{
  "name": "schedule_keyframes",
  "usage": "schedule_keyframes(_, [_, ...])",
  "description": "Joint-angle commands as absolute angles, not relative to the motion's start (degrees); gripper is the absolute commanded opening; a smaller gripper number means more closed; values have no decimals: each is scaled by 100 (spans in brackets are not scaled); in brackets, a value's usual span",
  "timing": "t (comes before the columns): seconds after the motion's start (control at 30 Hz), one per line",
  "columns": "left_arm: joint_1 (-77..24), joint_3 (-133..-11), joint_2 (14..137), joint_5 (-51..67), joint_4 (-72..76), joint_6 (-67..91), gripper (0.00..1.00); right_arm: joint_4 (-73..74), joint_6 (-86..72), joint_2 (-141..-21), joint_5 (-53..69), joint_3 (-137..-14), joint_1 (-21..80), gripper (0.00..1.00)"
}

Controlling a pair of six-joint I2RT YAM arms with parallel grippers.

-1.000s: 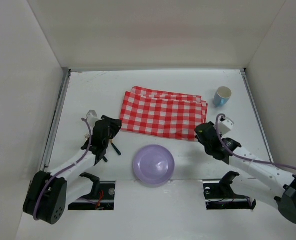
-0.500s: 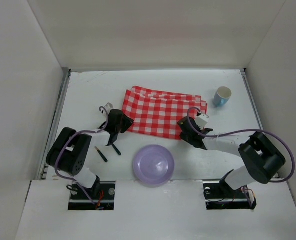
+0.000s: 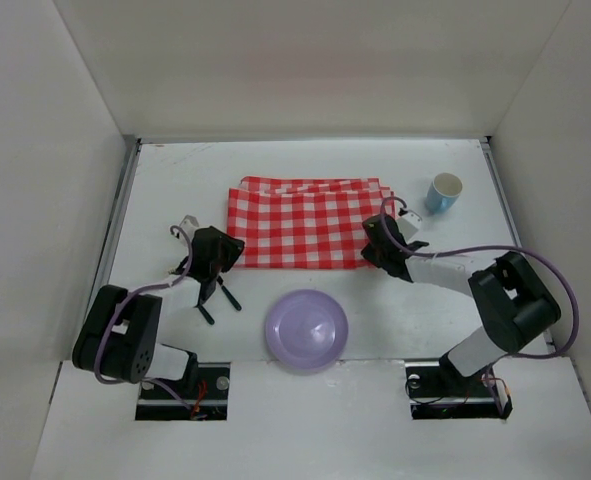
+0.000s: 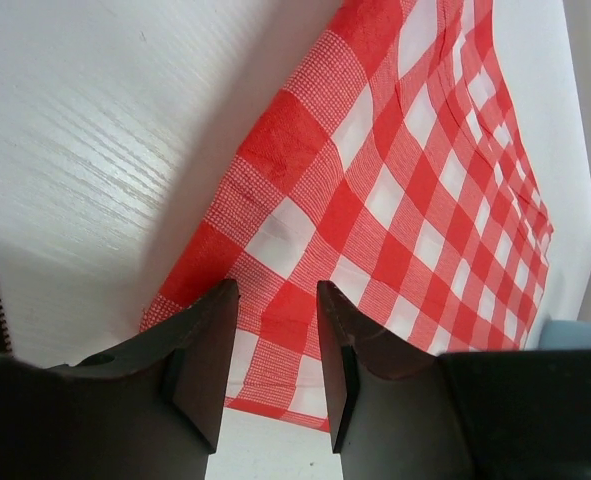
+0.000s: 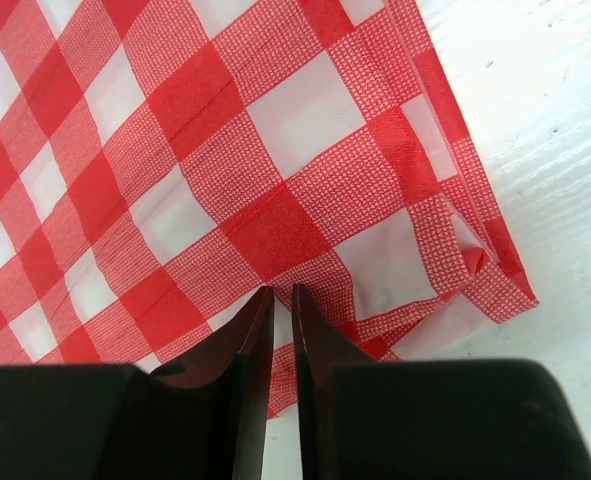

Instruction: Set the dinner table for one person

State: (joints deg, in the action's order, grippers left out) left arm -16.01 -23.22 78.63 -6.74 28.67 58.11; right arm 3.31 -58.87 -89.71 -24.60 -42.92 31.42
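The white dinner table (image 3: 175, 190) carries a folded red-and-white checked cloth (image 3: 310, 225) lying square at its middle. My left gripper (image 3: 216, 252) sits at the cloth's near left corner. In the left wrist view its jaws (image 4: 275, 300) stand open, with the cloth (image 4: 395, 200) flat beneath them. My right gripper (image 3: 383, 243) is at the cloth's near right corner. In the right wrist view its jaws (image 5: 280, 295) are almost closed on the cloth (image 5: 225, 150) near its crumpled corner.
A purple plate (image 3: 307, 330) lies near the front edge, between the arms. A blue cup (image 3: 443, 192) stands upright at the back right. Two dark cutlery pieces (image 3: 220, 300) lie just in front of the left gripper. Metal rails (image 3: 115, 230) run along the table's sides.
The cloth has turned from tilted to square with the table and shifted left. The right gripper moved down at its corner. The left gripper drew back slightly to the left.
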Motion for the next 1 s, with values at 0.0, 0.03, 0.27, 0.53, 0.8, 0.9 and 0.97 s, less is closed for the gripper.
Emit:
schedule_keyframes(0.0, [-1621,-2356,7559,-738,2751,5774,35,351,-5730,-8562,-2584,-4272,3133,19])
schedule_keyframes(0.03, [-1630,-2338,7489,-773,2751,5766,35,369,-5730,-8456,-2610,-4211,3133,20])
schedule_keyframes(0.27, [-1849,-2198,6664,-650,2672,5582,35,466,-5205,-7157,-2988,-3841,3695,47])
schedule_keyframes(0.53, [-3044,-2022,5705,-834,2681,4475,13,1124,-4475,-5714,-3032,-3858,3644,8])
schedule_keyframes(0.8, [-3555,-1618,5651,-1327,3268,4034,9,1397,-3982,-5844,-2322,-4175,3096,11])
schedule_keyframes(0.9, [-3450,-1486,5608,-1354,3392,4113,11,1467,-3789,-5871,-2058,-4000,4017,24])
schedule_keyframes(0.97, [-3449,-1433,5537,-1362,3410,4131,13,1695,-3840,-5862,-1759,-3798,4520,41])
